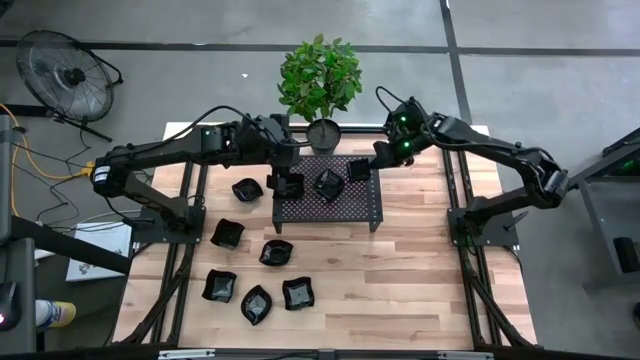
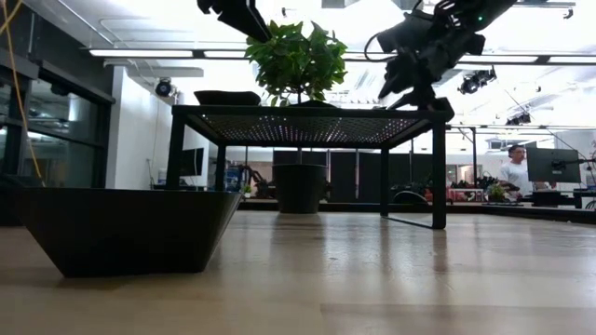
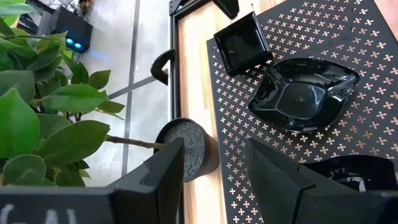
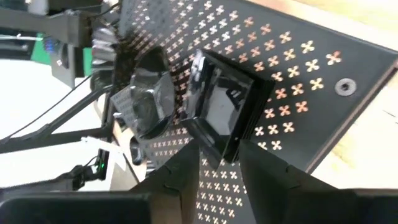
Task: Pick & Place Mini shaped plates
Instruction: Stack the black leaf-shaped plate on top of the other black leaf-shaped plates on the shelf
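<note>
A black perforated rack (image 1: 345,207) stands at the table's far middle with three mini shaped plates on it: a square one (image 4: 227,112) at its far right, a leaf-like one (image 3: 305,93) in the middle, and another (image 1: 290,185) at the left. Several more plates (image 1: 256,304) lie on the wood to the near left. My right gripper (image 4: 219,163) hovers at the square plate, fingers apart, with the plate's near corner just ahead of them. My left gripper (image 3: 211,155) hangs open over the rack's far left corner, beside the plant pot, holding nothing. My right gripper comes at the square plate slanting down from the table's far right. Its fingers (image 4: 183,177) stand either side of the plate's near corner (image 4: 229,154); whether they touch it I cannot tell. The plate lies on the rack's top.
A potted plant (image 1: 320,85) stands just behind the rack, its leaves close to my left arm. The rack's top sits raised on legs (image 2: 438,172). Bare wood lies to the near right of the rack (image 1: 400,290). A fan (image 1: 65,75) stands on the floor beyond the table.
</note>
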